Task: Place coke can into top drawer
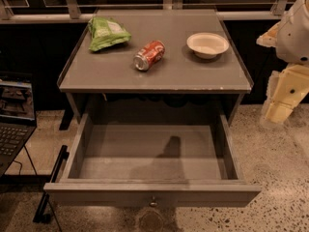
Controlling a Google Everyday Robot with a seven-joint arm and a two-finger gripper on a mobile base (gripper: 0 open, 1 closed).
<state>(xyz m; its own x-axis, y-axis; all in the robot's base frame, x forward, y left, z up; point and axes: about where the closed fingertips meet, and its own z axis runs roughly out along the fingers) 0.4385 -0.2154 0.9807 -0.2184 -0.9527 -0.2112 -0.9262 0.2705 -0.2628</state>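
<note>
Nearest of all, a small round knob is seen in the middle of the flat front of the top drawer, which is pulled fully out of the grey cabinet over a speckled floor. At the left edge a laptop is partly shown. At the right edge the gripper is held beside the cabinet, apart from it, at about the height of the cabinet top; it is open. Further back, the coke can is laid on its side on the cabinet top, between a green chip bag to the left and a white bowl to the right, touching neither
</note>
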